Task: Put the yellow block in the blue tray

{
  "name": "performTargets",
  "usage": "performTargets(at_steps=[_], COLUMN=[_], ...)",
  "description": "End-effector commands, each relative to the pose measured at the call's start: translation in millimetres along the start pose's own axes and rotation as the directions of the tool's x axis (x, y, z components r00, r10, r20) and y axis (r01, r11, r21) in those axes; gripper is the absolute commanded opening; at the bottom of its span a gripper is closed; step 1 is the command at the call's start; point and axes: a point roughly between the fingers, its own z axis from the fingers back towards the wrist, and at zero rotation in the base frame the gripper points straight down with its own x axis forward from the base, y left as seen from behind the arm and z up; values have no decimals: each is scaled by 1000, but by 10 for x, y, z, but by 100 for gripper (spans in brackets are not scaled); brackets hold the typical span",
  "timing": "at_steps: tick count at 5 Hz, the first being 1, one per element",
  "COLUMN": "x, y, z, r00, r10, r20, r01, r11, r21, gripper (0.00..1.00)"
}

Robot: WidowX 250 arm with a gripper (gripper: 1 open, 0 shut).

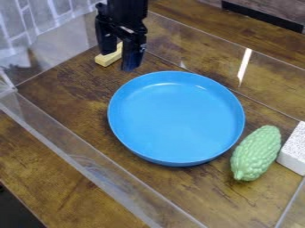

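Note:
The yellow block point(110, 60) lies flat on the wooden table at the upper left, partly hidden behind my gripper. My gripper point(120, 53) hangs pointing down right over it, open, with one black finger on each side of the block and nothing held. The blue tray point(143, 125), a large round shallow dish, sits in the middle of the table, just right of and below the gripper, with nothing in it.
A bumpy green oval thing point(256, 153) lies right of the tray, with a white spongy block point(294, 149) beside it at the right edge. Clear plastic walls point(71, 134) border the table along the left and front.

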Motion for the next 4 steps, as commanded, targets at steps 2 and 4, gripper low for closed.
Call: performTargets(at_steps=[2,4], x=[56,43], y=[195,302], z=[146,86], r00=[998,996], r10=[-15,-54], r20=[66,69], r01=[13,51], r11=[999,998], r21=[33,38], gripper=[100,100])
